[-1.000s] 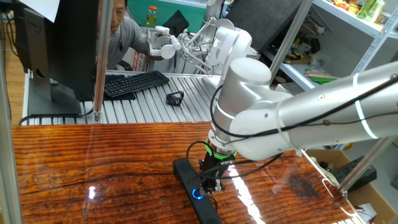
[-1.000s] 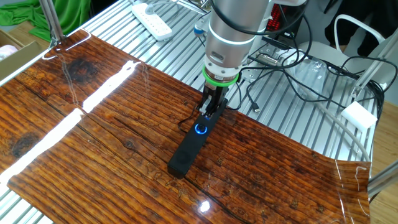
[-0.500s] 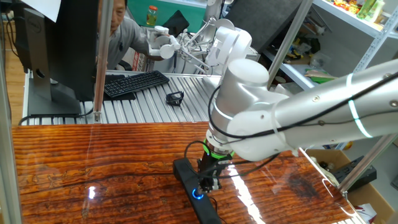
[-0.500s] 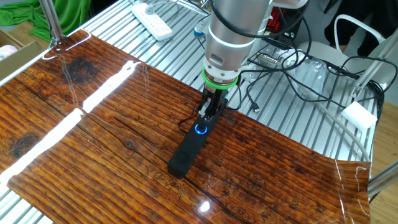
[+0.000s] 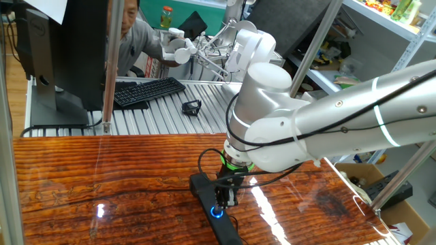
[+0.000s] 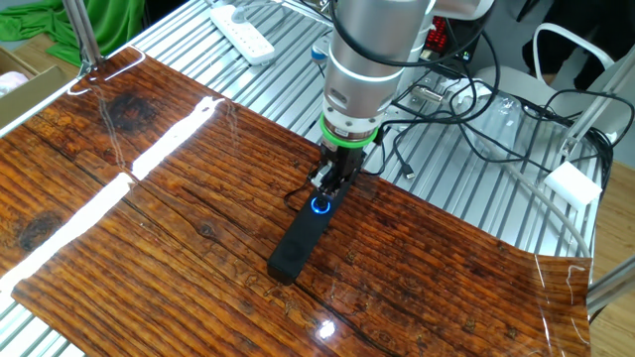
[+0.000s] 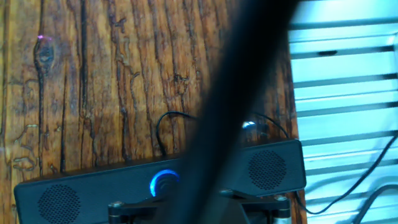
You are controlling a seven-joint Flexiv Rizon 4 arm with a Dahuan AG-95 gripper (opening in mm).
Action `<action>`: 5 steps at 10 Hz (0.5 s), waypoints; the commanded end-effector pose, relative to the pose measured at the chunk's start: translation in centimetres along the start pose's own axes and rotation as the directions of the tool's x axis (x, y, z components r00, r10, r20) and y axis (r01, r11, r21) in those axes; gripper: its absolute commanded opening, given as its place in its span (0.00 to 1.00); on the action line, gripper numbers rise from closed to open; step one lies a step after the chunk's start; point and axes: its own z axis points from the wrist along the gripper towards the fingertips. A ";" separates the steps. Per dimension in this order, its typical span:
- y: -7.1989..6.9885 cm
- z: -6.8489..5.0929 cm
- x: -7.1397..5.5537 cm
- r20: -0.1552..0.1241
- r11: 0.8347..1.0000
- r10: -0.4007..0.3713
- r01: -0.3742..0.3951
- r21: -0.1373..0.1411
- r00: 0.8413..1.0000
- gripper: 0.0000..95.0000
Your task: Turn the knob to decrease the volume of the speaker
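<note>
The speaker [image 6: 296, 246] is a long black bar lying on the wooden tabletop [image 6: 149, 228]. Its knob [image 6: 319, 206] glows with a blue ring at the middle of the bar. My gripper [image 6: 327, 186] points down, shut, with its tips just beyond the knob and close above the bar. In one fixed view the gripper [image 5: 226, 199] hangs right behind the knob [image 5: 216, 212] on the speaker [image 5: 200, 184]. The hand view shows the speaker [image 7: 74, 196] across the bottom and the knob [image 7: 163, 182] half hidden by a dark blurred strip. Nothing shows between the fingers.
A thin black cable [image 7: 163, 124] loops from the speaker over the wood. Behind the wooden top lies slatted metal with a keyboard [image 5: 146, 91], a monitor [image 5: 65, 54], an upright post [image 5: 112, 68] and a seated person [image 5: 136, 37]. A power strip [image 6: 243, 30] and loose cables [image 6: 446, 99] lie nearby.
The wrist has shifted slightly sideways over the speaker, bringing the shut fingers closer to the knob. The speaker has not moved.
</note>
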 end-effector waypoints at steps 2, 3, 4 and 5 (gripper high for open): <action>0.7 0.1 0.4 0.000 0.999 0.043 -0.043 0.000 0.999 0.00; 0.9 0.4 0.5 0.001 0.999 0.045 -0.045 -0.003 0.999 0.00; 0.9 0.4 0.5 0.000 0.999 0.046 -0.046 -0.003 0.999 0.00; 1.0 0.5 0.5 -0.007 0.999 0.049 -0.049 -0.004 0.999 0.00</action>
